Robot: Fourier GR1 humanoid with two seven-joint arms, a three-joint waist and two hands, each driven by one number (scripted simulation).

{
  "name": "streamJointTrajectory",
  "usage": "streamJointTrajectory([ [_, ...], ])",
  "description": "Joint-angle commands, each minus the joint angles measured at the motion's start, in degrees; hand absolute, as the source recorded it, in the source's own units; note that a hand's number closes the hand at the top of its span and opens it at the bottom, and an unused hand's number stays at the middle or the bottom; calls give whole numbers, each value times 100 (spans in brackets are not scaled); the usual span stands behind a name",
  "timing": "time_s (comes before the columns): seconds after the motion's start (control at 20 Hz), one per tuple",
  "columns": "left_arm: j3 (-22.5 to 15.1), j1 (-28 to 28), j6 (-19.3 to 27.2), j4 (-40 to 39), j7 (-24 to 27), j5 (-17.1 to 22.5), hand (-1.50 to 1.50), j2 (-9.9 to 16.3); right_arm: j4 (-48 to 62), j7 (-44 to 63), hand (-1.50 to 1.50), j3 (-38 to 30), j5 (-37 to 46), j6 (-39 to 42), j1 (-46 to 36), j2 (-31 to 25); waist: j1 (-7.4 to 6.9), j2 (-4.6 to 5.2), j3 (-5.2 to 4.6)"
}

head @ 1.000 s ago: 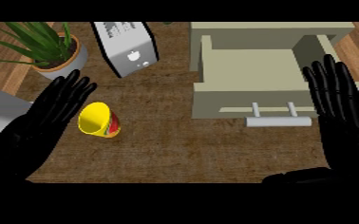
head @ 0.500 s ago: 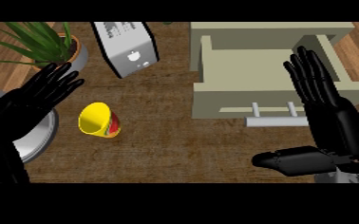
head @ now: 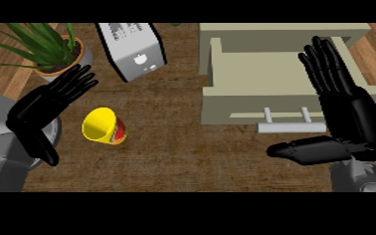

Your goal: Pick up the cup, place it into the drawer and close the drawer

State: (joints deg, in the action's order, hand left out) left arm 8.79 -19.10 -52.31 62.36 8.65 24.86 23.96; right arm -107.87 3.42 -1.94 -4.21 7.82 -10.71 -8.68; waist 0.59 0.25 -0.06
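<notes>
A yellow cup point(head: 103, 126) with a red band stands upright on the brown counter, its mouth facing up. My left hand point(head: 46, 107) is open just left of it, fingers spread toward the plant, not touching the cup. The beige drawer point(head: 258, 77) stands pulled open at the upper right, with a pale bar handle point(head: 291, 127) on its front. My right hand point(head: 340, 99) is open over the drawer's right side, fingers pointing away and the thumb stretched left below the handle.
A potted plant point(head: 46, 50) stands at the upper left. A silver toaster-like box point(head: 132, 50) sits between the plant and the drawer. A grey round object point(head: 15, 149) lies under my left forearm at the left edge.
My left hand has shifted slightly to the right. The right hand has shifted left and higher, its thumb coming into view below the handle. The cup has not moved.
</notes>
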Motion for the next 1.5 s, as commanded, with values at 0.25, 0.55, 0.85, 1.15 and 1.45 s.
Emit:
streamJointTrajectory([
  [0.25,-167,-282,112,-1963,2311,-2197,-150,-48,4,337,-150,-307,-220,63,-390,-169,38,10,-7],
  [0.55,-484,-677,518,-3002,3231,-2733,-150,-96,76,337,-150,-139,-104,44,-549,-99,102,36,-17],
  [0.85,-652,-772,707,-3662,3918,-2984,-150,64,11,153,-150,-268,-237,193,-294,-163,146,50,-18],
  [1.15,-803,-878,1165,-4083,4458,-3149,-150,-137,128,326,-150,-150,-101,25,-620,-59,172,76,-31],
  [1.45,-989,-828,1301,-4269,4891,-3258,-150,-297,60,382,-150,-465,-427,256,-684,-331,204,68,-32],
])
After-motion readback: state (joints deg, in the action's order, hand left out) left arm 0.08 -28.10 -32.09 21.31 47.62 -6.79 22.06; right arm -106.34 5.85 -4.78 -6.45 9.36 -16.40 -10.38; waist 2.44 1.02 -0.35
